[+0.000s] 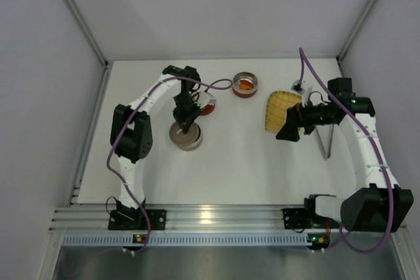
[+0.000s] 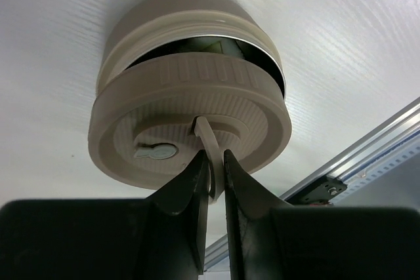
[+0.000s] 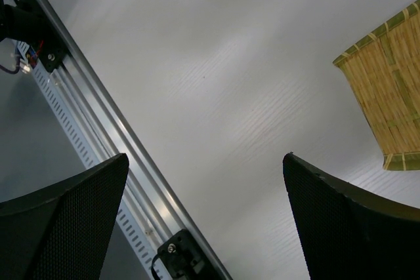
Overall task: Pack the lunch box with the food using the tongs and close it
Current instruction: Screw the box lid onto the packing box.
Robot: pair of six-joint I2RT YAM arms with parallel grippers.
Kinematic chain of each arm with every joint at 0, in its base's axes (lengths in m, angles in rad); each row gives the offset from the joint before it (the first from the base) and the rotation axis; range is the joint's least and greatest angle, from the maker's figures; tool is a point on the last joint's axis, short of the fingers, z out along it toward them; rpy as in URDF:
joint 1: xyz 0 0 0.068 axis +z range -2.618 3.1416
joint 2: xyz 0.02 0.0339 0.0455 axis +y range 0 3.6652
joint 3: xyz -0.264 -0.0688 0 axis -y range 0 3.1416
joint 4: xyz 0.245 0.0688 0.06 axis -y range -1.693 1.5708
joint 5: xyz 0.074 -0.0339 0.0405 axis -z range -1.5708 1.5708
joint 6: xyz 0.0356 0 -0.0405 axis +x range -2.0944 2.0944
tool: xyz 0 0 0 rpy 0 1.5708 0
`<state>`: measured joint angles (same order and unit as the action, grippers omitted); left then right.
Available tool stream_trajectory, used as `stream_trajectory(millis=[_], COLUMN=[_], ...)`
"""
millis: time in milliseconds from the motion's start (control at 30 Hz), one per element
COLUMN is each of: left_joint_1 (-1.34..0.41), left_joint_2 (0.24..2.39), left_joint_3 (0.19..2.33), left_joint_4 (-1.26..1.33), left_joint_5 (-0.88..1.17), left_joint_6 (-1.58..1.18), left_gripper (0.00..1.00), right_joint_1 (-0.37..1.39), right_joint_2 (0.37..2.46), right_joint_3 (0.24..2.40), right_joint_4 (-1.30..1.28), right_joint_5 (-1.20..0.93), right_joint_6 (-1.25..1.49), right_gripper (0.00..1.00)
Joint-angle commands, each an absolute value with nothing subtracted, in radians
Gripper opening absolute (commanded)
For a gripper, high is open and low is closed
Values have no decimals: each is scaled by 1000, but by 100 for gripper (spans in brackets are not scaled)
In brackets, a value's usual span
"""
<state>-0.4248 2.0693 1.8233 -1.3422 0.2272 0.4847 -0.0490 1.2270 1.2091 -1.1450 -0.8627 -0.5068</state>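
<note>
The lunch box is a round beige tin (image 2: 177, 27) on the table, also seen from above (image 1: 187, 138). Its beige lid (image 2: 164, 106) hangs tilted over the tin's mouth, leaving a gap at the right side. My left gripper (image 2: 215, 157) is shut on the lid's thin strap (image 2: 209, 137), directly above the tin (image 1: 186, 121). An orange piece of food (image 1: 245, 85) lies in an open red-walled tin (image 1: 245, 93). The tongs (image 1: 327, 141) lie on the table right of my right gripper (image 1: 287, 132), which hovers open and empty (image 3: 205, 157).
A second reddish tin (image 1: 209, 107) sits partly hidden behind the left arm. The yellow woven mat (image 1: 279, 109) lies under the right wrist, its corner visible (image 3: 387, 90). An aluminium rail (image 3: 98, 116) runs along the near table edge.
</note>
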Motion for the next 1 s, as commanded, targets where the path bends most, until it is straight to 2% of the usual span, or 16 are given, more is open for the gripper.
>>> stream_trajectory(millis=[0,233,367,467,967], left_joint_1=[-422,-422,-422,-423,-422], left_joint_2=[2011,1954,1954,1950,2011], left_joint_3=[1783,1743,1755,1769,1856], left_joint_4=[-1418,-1358,-1358,-1367,-1356], left_joint_5=[230,239,248,271,233], left_joint_6=[476,442,417,399,331], left_gripper=[18,24,14,1,0], right_joint_1=[-66,-66,-64,-66,-66], right_joint_2=[1206,1198,1197,1190,1177], right_joint_3=[1213,1203,1200,1193,1158], right_joint_4=[-1146,-1141,-1138,-1135,-1120], right_joint_5=[-899,-903,-908,-908,-925], right_joint_6=[-543,-542,-540,-538,-531], right_gripper=[100,99,99,99,99])
